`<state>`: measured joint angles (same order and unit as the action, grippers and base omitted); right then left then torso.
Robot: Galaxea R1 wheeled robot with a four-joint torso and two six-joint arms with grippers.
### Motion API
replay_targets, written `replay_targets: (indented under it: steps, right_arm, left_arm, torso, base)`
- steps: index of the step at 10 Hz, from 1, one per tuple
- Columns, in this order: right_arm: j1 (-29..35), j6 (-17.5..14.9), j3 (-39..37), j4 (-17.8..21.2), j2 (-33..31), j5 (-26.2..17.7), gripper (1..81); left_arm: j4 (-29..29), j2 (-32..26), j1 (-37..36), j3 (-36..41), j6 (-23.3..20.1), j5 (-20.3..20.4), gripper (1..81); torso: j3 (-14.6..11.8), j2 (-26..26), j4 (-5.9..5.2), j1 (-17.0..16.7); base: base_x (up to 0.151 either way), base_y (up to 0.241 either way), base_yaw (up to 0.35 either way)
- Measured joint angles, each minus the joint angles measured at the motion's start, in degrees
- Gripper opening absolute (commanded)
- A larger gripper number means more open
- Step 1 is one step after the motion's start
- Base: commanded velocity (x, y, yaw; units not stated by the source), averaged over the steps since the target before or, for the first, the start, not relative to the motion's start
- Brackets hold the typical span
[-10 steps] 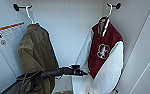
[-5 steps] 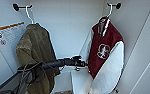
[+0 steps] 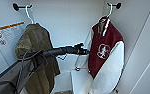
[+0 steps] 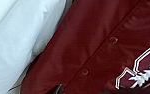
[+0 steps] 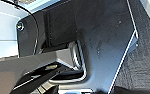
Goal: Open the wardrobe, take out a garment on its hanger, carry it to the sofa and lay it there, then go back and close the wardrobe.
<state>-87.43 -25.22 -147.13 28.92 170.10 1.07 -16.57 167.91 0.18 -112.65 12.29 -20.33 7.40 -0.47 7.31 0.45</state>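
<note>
The wardrobe [image 3: 66, 22] stands open, its white interior facing the head camera. Inside, the maroon garment [image 3: 104, 50] with white sleeves hangs on the right from its thin white hanger [image 3: 110, 11], hooked over a dark peg [image 3: 115, 5]. On the left, an olive-brown coat [image 3: 37, 57] hangs from a second white hanger [image 3: 28, 13]. The left arm reaches in from the lower left across the coat, and the left gripper [image 3: 84, 50] sits right at the jacket's front edge, just beside the chest emblem [image 3: 102, 50]. Its fingers are spread. The left wrist view shows the maroon front, two snaps and a white sleeve very close.
</note>
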Motion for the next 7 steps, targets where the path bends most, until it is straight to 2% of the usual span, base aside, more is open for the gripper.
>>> replay_targets:
  steps: [3, 7]
  right_arm:
    - [0.0, 0.0, 0.0, 0.0, 0.2, 0.1, 81.1]
    - [0.0, 0.0, 0.0, 0.0, 0.5, 0.8, 81.1]
  left_arm:
    - [-1.8, 3.1, -5.0, -3.5, 2.3, -0.4, 81.1]
    - [-8.4, 5.3, -9.1, -9.4, 3.0, -0.3, 81.1]
  torso:
    - [0.0, 0.0, 0.0, 0.0]
    - [0.0, 0.0, 0.0, 0.0]
  base:
    - [0.0, 0.0, 0.0]
    - [0.0, 0.0, 0.0]
